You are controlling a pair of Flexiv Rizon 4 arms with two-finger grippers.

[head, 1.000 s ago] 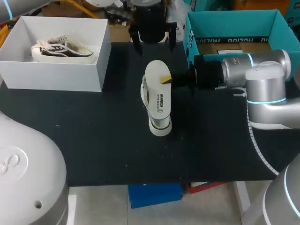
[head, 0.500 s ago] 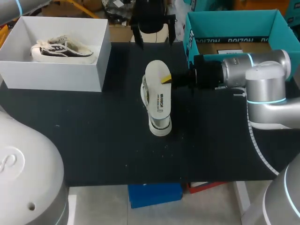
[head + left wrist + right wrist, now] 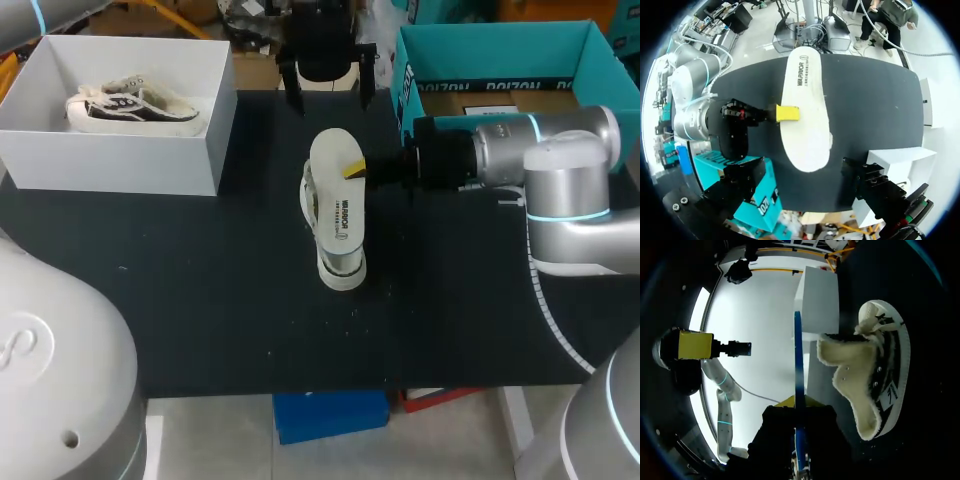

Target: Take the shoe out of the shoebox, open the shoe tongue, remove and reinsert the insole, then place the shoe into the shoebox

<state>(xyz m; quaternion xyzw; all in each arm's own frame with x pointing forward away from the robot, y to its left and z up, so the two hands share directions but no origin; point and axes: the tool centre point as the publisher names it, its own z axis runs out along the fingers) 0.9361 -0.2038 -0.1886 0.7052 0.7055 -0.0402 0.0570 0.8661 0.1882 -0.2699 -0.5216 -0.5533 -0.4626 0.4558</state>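
Yellow tips of the right gripper (image 3: 362,170) pinch the white insole (image 3: 335,165) at one long edge and hold it, broad side up, over the shoe (image 3: 342,272) lying mid-table (image 3: 200,300). The right arm (image 3: 520,150) reaches in level from the side. The left gripper (image 3: 328,95) hangs at the table's far edge, fingers spread wide. The left wrist view shows the insole's whole face. The right wrist view shows only its thin edge, with the shoe's fleecy lining. The white shoebox (image 3: 110,150) stands at the far left.
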